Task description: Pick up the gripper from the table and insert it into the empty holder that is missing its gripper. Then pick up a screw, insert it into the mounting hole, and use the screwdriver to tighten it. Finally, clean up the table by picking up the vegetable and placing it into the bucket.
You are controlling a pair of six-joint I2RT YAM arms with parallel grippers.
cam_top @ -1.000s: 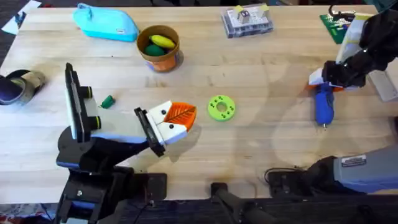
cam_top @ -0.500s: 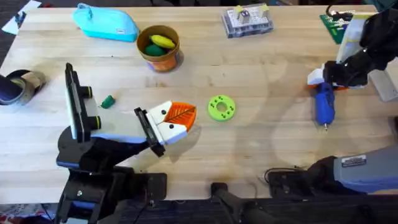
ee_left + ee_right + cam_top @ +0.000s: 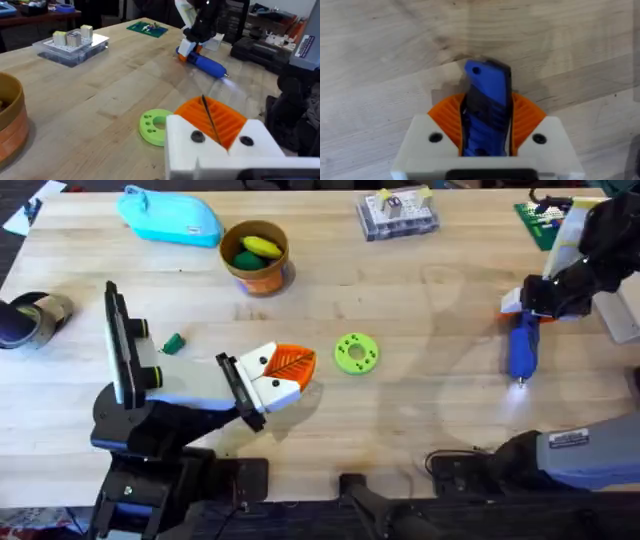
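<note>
Far left on the pale wooden table (image 3: 400, 420), the small dark-green vegetable chunk (image 3: 174, 343) lies alone, well apart from the round orange-brown bucket with a tan rim (image 3: 257, 255), which already holds a yellow piece and a green one. Just right of the chunk, the left gripper (image 3: 290, 365) hovers well above the table with its orange ribbed pads pressed together and nothing seen between them. The lime-green round disc with holes (image 3: 355, 352) sits just beside it.

At the right side, the right gripper (image 3: 520, 315) pinches the blue pen-shaped power screwdriver (image 3: 521, 350) at its blue back end. The thin tip points toward the arms' bases, with a small glow on the wood beneath it.

The step in hand looks like taking up the screwdriver. To do it well, keep the pinch firm and square on the barrel, raise it until the tip is clear of the wood, and only then swing it left, so the tip neither drags nor twists in the pads.

The right wrist view shows what the overhead cannot: the pads spread around the barrel (image 3: 487, 95), which sits centred between them. The left wrist view adds the side angle, with the screwdriver (image 3: 207, 64) slanting down to its lit tip; whether the tip touches the table I cannot tell
</note>
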